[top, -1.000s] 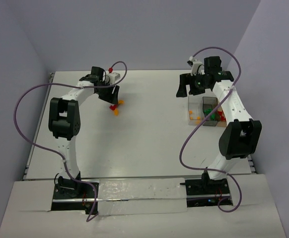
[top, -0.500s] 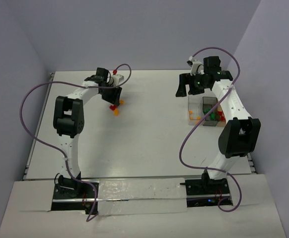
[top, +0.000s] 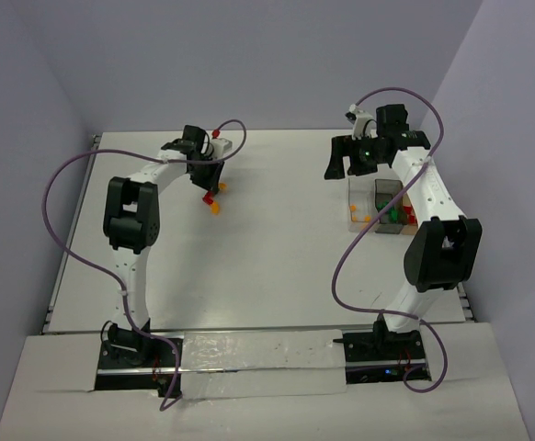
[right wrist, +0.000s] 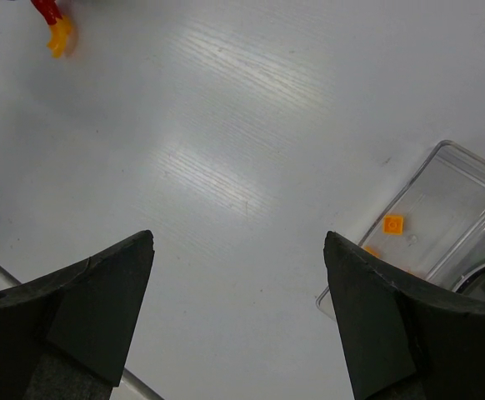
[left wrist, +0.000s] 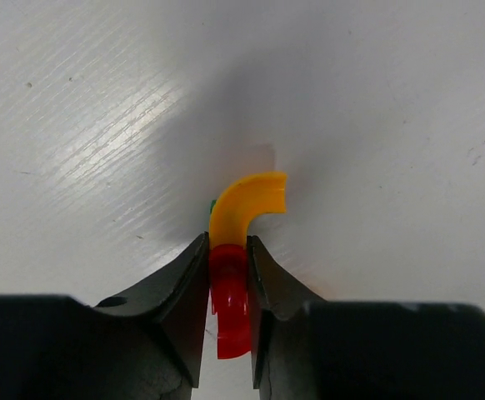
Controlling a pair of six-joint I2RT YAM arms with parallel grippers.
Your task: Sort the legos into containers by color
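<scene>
we see a white table (top: 267, 276) with a faint streaked grain and a soft patch of glare (plainest in the wrist views). pale lavender walls (top: 267, 55) close it in at the back and on both sides. a metal rail (top: 63, 266) runs along its left edge. at the near edge lies a white ledge (top: 56, 390), with a glossy, wrinkled strip (top: 258, 354) across it.

the top view looked down from high behind the near edge, taking in the whole counter (top: 277, 266). the left wrist view faced straight down, very near, past the left tool (left wrist: 227, 243). the right wrist view hung higher, looking down past the right tool (right wrist: 238, 242). all 3 shared the red lego (left wrist: 230, 308).
</scene>
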